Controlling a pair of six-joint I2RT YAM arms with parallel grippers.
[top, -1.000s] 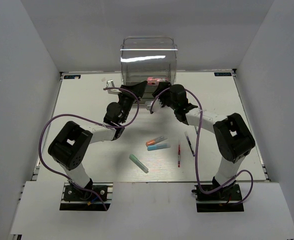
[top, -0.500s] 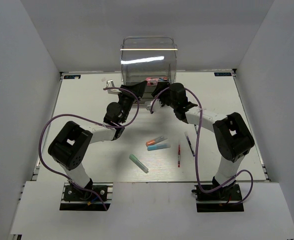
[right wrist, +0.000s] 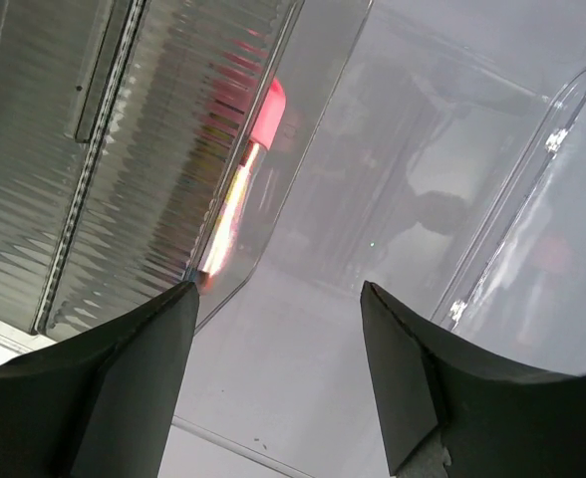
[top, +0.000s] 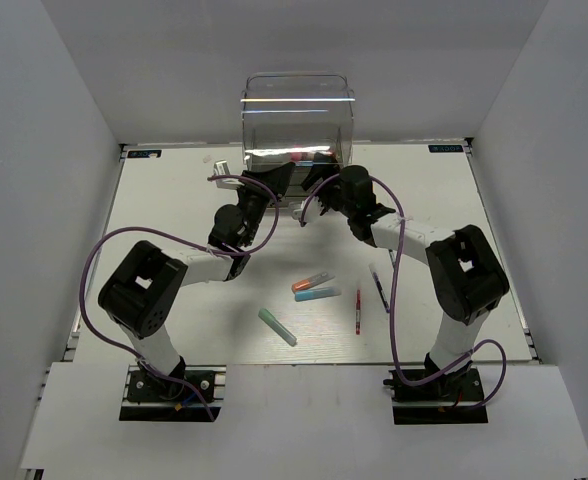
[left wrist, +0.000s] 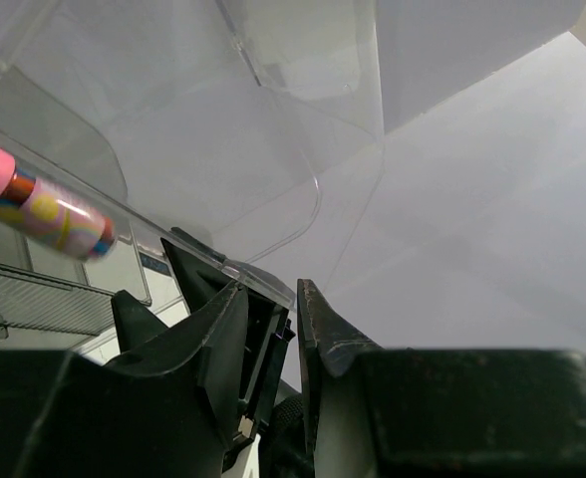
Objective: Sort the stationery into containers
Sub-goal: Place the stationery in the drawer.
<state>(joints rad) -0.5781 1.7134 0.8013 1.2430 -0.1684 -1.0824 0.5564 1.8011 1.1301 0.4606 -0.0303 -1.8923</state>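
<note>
Pink marker now rests in our organiser; our right claw has released it, while the left claw we cannot judge.

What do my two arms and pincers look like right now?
Both arms match: the left arm and right arm have blocky black joint housings, white links and looping purple cables. The left pincer and right pincer have plain black wedge-shaped fingers.

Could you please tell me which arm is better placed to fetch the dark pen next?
Probably the right: the dark pen lies on its side of the workspace, and the right gripper stands open and empty. The left gripper is farther away.
</note>
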